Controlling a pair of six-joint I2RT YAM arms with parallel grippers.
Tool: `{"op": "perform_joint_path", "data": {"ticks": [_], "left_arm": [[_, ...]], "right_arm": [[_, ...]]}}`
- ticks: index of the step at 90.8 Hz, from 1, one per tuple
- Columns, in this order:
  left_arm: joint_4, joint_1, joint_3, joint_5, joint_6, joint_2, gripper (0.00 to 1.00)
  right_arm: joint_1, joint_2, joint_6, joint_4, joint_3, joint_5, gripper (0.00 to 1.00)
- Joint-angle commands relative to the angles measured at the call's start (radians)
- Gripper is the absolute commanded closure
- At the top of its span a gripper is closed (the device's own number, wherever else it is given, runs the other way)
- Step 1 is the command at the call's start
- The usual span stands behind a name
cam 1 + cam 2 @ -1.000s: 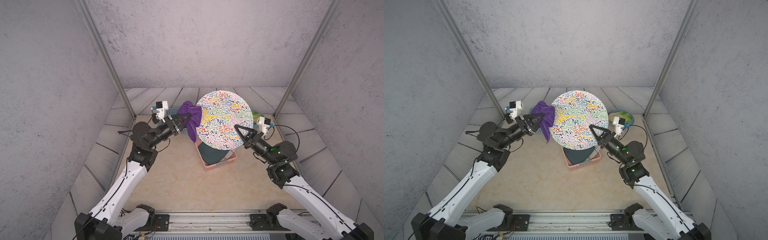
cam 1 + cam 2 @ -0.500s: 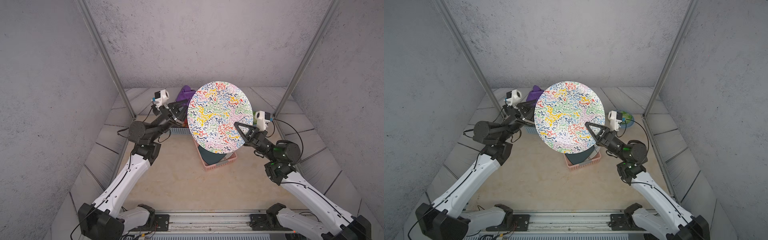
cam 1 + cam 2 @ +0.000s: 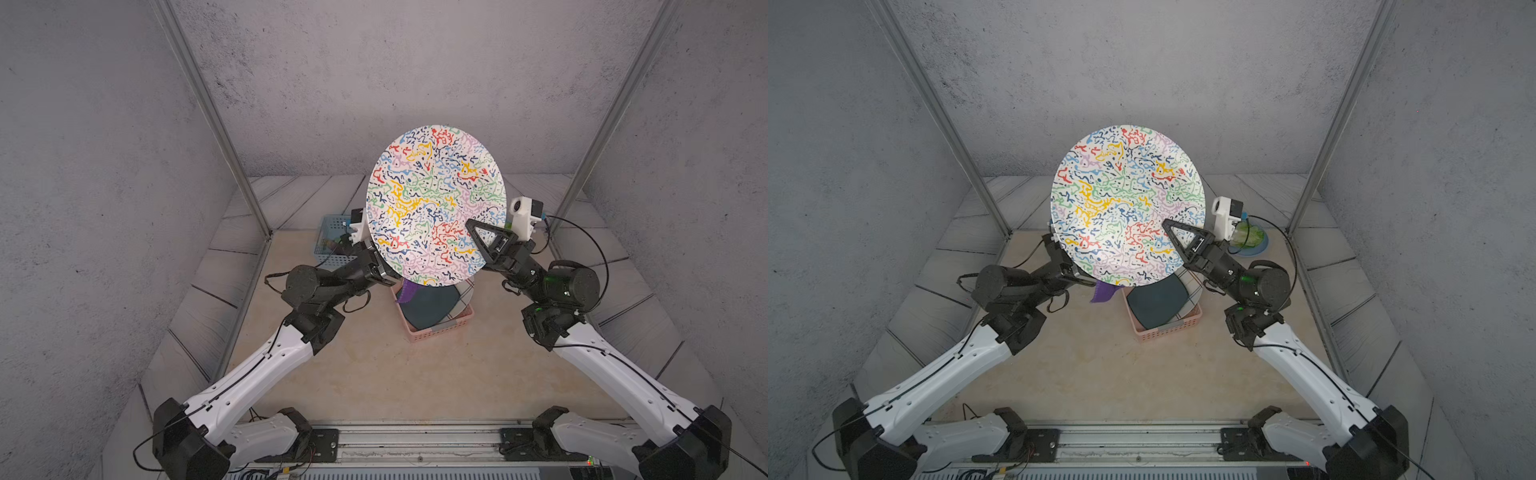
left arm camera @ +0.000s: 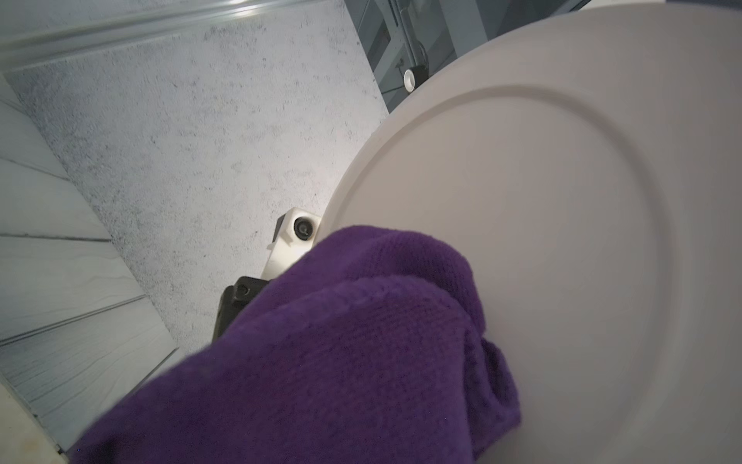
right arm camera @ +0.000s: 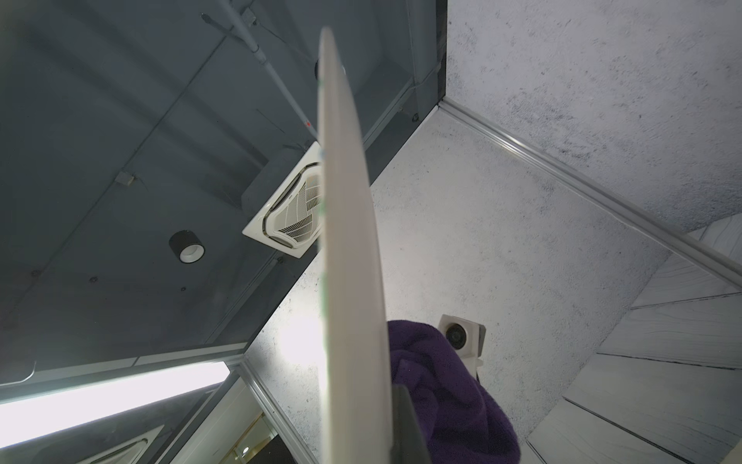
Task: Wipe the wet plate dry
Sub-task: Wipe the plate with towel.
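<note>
A round plate (image 3: 436, 203) (image 3: 1127, 203) covered in coloured squiggles is held up in the air, its patterned face toward both top views. My right gripper (image 3: 471, 226) (image 3: 1168, 224) is shut on its lower right rim. In the right wrist view the plate (image 5: 349, 281) is edge-on, with one dark finger (image 5: 405, 426) against it. My left gripper is hidden behind the plate, shut on a purple cloth (image 4: 341, 361). The cloth is pressed against the plate's plain white back (image 4: 562, 241). A corner of the cloth (image 3: 409, 289) (image 3: 1104, 291) hangs below the plate.
Below the raised plate a pink basket (image 3: 436, 330) holds a dark plate (image 3: 428, 305). A blue basket (image 3: 332, 232) stands at the back left. At the back right, a blue bowl of green leaves (image 3: 1250, 239) sits by the frame post.
The right arm has lifted the plate higher. The left gripper with the cloth has moved from beside the plate's left edge to behind it.
</note>
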State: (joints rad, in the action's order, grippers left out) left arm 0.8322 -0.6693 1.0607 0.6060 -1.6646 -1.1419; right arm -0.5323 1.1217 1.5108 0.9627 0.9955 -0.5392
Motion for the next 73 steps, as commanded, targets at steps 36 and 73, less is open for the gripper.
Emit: {"op": "perform_joint_path", "data": {"ticks": [36, 73], "left_arm": [[0.174, -0.185, 0.099, -0.090, 0.005, -0.100, 1.00], [-0.256, -0.054, -0.071, -0.129, 0.346, 0.231, 1.00]], "right_arm": [[-0.123, 0.029, -0.111, 0.012, 0.043, 0.110, 1.00], [-0.003, -0.012, -0.185, -0.236, 0.072, 0.185, 1.00]]}}
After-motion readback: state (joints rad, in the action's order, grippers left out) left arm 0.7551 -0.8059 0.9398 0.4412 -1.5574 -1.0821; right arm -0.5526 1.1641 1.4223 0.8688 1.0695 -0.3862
